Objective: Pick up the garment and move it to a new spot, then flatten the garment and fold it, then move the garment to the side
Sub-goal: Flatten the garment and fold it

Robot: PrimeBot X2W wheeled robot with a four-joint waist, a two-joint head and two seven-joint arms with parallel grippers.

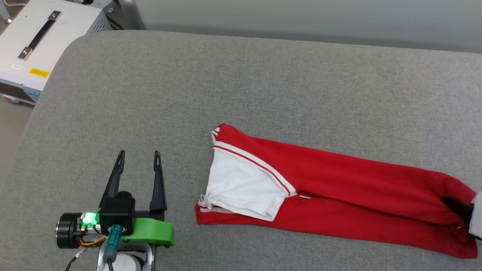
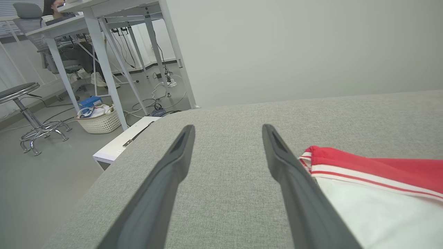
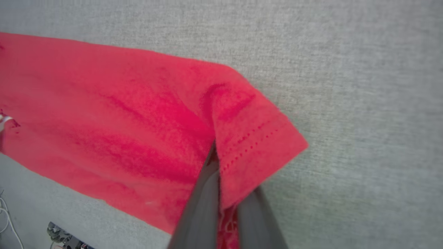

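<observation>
Across the right half of the grey fabric tabletop [image 1: 150, 94], the red garment [image 1: 339, 180], lying as a long folded band, white sleeve [image 1: 241, 188] at its left end. Near left, apart from the cloth, the left gripper [image 1: 139, 153], fingers spread wide and empty. At the band's right end, the right gripper [image 1: 450, 203], fingers pinched shut on the stitched hem [image 3: 256, 148]. Small bite near the middle of that end: likely to slip free on lifting, or to drag the band crooked and spill the fold, sleeve end unsupported.

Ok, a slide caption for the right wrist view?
Right gripper shut on the red garment at its stitched hem, over grey upholstery.
</observation>
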